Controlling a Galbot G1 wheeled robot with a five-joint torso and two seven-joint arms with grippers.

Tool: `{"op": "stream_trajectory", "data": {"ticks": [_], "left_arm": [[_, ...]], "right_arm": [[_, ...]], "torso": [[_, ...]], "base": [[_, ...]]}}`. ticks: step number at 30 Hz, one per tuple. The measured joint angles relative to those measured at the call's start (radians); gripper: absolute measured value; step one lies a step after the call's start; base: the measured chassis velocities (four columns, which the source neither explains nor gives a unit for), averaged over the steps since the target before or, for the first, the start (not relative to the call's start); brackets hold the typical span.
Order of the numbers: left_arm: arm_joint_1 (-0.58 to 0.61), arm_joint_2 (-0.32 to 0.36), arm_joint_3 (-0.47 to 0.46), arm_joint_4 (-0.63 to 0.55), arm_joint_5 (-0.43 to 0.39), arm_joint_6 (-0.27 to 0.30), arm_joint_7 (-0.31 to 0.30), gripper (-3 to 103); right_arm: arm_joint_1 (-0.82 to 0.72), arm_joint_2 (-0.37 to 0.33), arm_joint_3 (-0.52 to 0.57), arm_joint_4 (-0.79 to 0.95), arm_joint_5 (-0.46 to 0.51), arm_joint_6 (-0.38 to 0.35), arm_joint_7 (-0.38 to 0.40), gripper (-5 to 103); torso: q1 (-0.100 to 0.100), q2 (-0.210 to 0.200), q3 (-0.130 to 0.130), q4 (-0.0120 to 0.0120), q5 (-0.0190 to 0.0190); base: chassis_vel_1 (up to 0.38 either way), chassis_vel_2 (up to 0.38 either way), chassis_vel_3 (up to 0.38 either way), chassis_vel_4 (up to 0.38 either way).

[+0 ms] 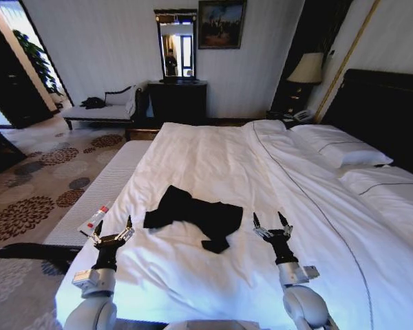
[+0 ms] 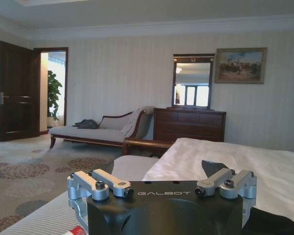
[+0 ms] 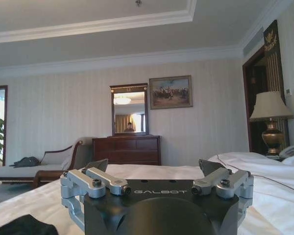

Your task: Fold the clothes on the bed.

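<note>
A bedroom with pale striped walls (image 1: 110, 41) and a patterned carpet (image 1: 34, 185) bearing dark flower medallions. On the far wall hang a framed mirror (image 1: 177, 45) above a dark dresser (image 1: 177, 102) and a painting (image 1: 221, 23) just beside the mirror. A pale bench (image 1: 103, 110) with dark wooden arms stands to the left of the dresser, with a dark bundle lying on its seat. At the far left, a dark door (image 2: 14, 90) stands by a bright doorway with a green plant (image 2: 53, 93) beyond. In the right corner a lamp (image 1: 306, 69) sits on a nightstand next to the dark headboard (image 1: 385, 110).

The bed (image 1: 213, 158) takes up most of the head view, covered in a white duvet with soft wrinkles; two white pillows (image 1: 341, 148) lie at the headboard end. A grey striped bench runs along its left side.

The T-shirt (image 1: 193, 216), black and crumpled, lies on the duvet near the foot of the bed, between the two grippers and a little beyond them, touching neither.

The left gripper (image 1: 113, 230) hovers over the bed's left edge with its fingers spread wide. The right gripper (image 1: 272, 225) hangs over the duvet just right of the T-shirt, fingers also wide apart, holding nothing.

A small white tube (image 1: 93, 221) with a red cap lies on the grey bench, just beside the left gripper.
</note>
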Motion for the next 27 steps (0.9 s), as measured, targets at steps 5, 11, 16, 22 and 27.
{"op": "stream_trajectory", "data": {"ticks": [5, 11, 16, 22, 27], "left_arm": [[-0.098, 0.095, -0.005, 0.051, -0.072, 0.090, -0.017, 100], [-0.265, 0.292, 0.008, 0.131, -0.303, 0.267, -0.085, 100], [-0.408, 0.424, 0.066, 0.239, -0.297, 0.345, -0.089, 100], [-0.512, 0.504, 0.108, 0.268, -0.482, 0.518, -0.089, 100], [-0.632, 0.535, 0.167, 0.313, -0.761, 0.741, 0.001, 100]], "right_arm": [[0.041, -0.007, -0.014, -0.037, -0.007, 0.007, 0.001, 100], [0.091, -0.012, -0.038, -0.081, -0.015, 0.018, 0.003, 100], [0.144, -0.012, -0.067, -0.125, -0.002, 0.020, 0.005, 100], [0.207, -0.019, -0.123, -0.173, 0.014, 0.020, 0.011, 100], [0.225, -0.022, -0.141, -0.194, 0.019, 0.019, 0.014, 100]], "torso": [[0.000, 0.000, 0.000, -0.0001, 0.0008], [0.000, 0.000, 0.000, -0.0003, 0.0008], [0.000, 0.000, 0.000, 0.0000, 0.0001], [0.000, 0.000, 0.000, 0.0001, 0.0006], [0.000, 0.000, 0.000, -0.0005, 0.0007]], "base": [[0.033, 0.021, -0.027, -0.016], [0.000, 0.000, 0.000, 0.000], [0.000, 0.000, 0.000, 0.000], [0.000, 0.000, 0.000, 0.000], [0.000, 0.000, 0.000, 0.000]]}}
